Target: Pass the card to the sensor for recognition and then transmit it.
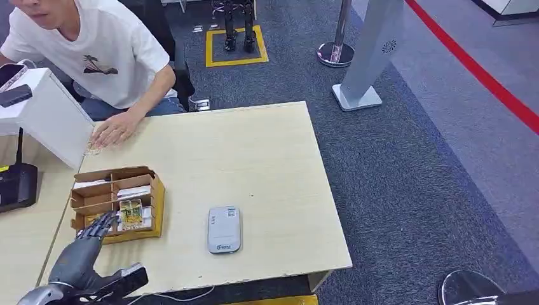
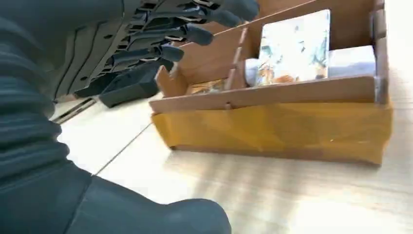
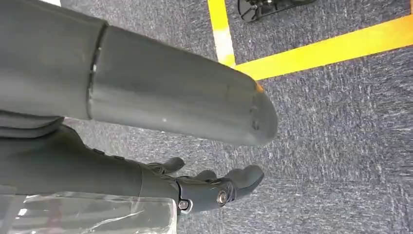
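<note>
A printed card [image 1: 130, 212] stands upright in a cardboard divider box [image 1: 152, 219] at the table's front left. The left wrist view shows that card [image 2: 294, 48] behind the box's yellow-taped front wall [image 2: 272, 129]. My left hand [image 1: 86, 248] reaches toward the box's near left corner, fingers [image 2: 165, 36] spread above it and holding nothing. The grey sensor [image 1: 224, 229] lies flat on the table to the right of the box. My right hand [image 3: 195, 161] hangs beside the table over the carpet, fingers loosely apart, holding nothing.
A person in a white shirt [image 1: 105, 54] sits at the far left with a hand [image 1: 114, 130] flat on the table. A white box [image 1: 44, 111] and a black device [image 1: 16, 187] stand at the left. Carpet with yellow tape [image 3: 311, 51] lies below.
</note>
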Motion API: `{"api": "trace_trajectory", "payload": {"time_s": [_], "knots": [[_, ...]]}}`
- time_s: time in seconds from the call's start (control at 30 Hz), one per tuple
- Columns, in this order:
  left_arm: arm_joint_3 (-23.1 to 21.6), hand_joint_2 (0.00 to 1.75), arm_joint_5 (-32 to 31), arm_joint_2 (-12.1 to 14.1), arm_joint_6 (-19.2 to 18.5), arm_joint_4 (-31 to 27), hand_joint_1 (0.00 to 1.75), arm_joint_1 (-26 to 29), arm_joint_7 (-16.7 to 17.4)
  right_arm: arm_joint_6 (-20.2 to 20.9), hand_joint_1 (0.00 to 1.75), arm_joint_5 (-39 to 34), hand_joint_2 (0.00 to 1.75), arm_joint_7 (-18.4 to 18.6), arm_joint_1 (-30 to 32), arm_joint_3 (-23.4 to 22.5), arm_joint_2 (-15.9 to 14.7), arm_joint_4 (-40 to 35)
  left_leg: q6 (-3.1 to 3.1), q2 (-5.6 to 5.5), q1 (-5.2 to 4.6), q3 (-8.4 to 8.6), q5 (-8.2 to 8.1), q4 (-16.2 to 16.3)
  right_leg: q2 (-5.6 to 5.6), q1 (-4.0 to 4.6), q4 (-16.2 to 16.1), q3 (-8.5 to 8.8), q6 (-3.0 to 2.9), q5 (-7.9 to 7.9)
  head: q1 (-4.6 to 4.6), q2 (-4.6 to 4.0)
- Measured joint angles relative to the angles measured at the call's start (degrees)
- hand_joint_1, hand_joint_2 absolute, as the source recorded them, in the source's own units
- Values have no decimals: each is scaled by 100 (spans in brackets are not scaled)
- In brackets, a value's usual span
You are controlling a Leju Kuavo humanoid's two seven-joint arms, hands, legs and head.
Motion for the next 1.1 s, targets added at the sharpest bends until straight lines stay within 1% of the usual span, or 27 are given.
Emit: {"api": "trace_trajectory", "payload": {"time_s": [0.2,0.3,0.37,0.47,0.6,0.8,0.93,1.03,1.1], "knots": [[103,175,-31,63,9,-274,0,268,0,-2,0,-20,0,-31,7,-13,0,0,-1,-1,-1,2,1,1,0,0,0,3,0,2,2,0],[116,175,-99,87,74,-418,0,407,18,-2,0,-52,0,-39,25,-22,0,0,-1,-2,-2,1,0,1,0,0,-1,3,0,1,4,0],[133,175,-155,90,203,-512,0,508,40,-2,0,-72,0,-55,40,-28,0,0,0,-2,-2,1,0,0,0,0,-1,3,0,1,4,-2],[160,175,-252,52,507,-696,0,688,42,-2,0,-123,0,-66,51,-63,2,2,0,-2,-2,1,-1,0,0,0,-1,3,0,0,0,0],[164,175,-439,-122,830,-953,0,959,81,-2,0,-175,0,-66,71,-109,11,2,0,-2,-2,0,-1,0,0,0,-1,3,0,0,2,0],[164,175,-533,-400,1312,-1349,0,1457,175,-4,0,-245,0,-83,102,-186,44,0,-1,-3,-1,1,-3,0,-3,-1,-2,3,1,0,0,-2],[175,175,-551,-645,1670,-1673,0,1701,131,-13,0,-304,0,-96,113,-271,68,0,-1,-5,-1,1,-2,0,-6,-1,-2,4,1,-1,2,0],[177,175,-625,-835,1814,-1900,0,1840,61,-15,0,-326,0,-114,122,-317,90,0,0,-5,-2,1,-3,0,-6,-1,-3,4,1,-1,2,-2],[175,175,-656,-909,1867,-1985,0,1910,33,-15,0,-343,0,-116,121,-326,101,0,0,-5,-2,1,-3,0,-6,-1,-3,4,1,-1,2,0]]}}
